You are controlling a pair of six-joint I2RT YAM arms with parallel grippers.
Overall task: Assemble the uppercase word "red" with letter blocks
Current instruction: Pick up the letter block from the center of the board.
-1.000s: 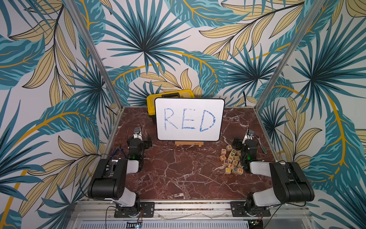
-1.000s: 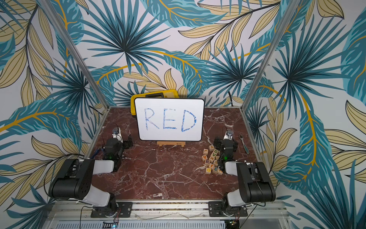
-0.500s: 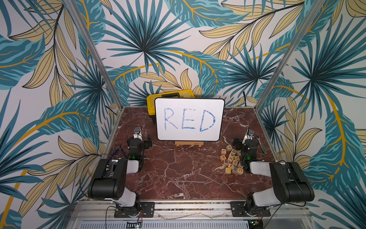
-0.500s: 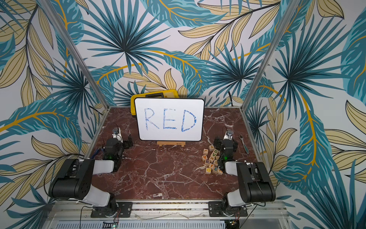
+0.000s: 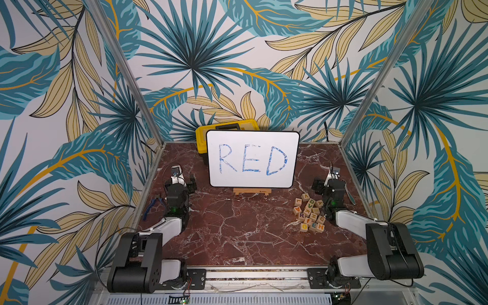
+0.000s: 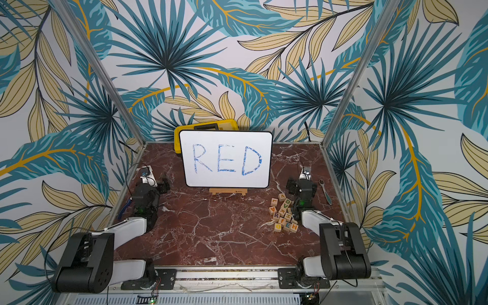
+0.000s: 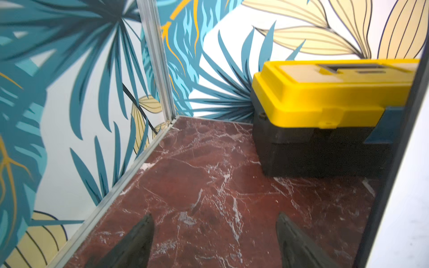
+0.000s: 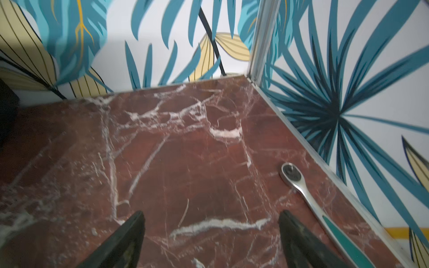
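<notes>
The left gripper (image 7: 214, 232) stands spread: its two dark fingertips (image 7: 141, 234) are well apart, with bare marble tabletop (image 7: 209, 174) between them and nothing pinched. Their lower parts are cut off by the frame edge. Ahead of it sits a yellow-lidded black toolbox (image 7: 325, 92), partly hidden behind the edge of the whiteboard (image 5: 252, 158).

The right gripper (image 8: 211, 227) is likewise spread over bare marble and empty, its fingers cut off the same way. A ratchet wrench (image 8: 299, 183) lies near the side wall, its teal handle running out of frame.

Neither wrist view shows the letter blocks (image 5: 309, 214). In both top views they lie in a loose pile on the table's right side, just beside the right arm, whose wrist covers the pile's right edge. The R block (image 5: 301, 215) sits on the pile's left side, the E block (image 5: 313, 225) in its near row and the D block (image 5: 311, 202) towards the far side. Several other faces are too small or tilted to read.

Blue-handled pliers (image 5: 154, 206) lie by the left wall, half hidden by the left arm.
</notes>
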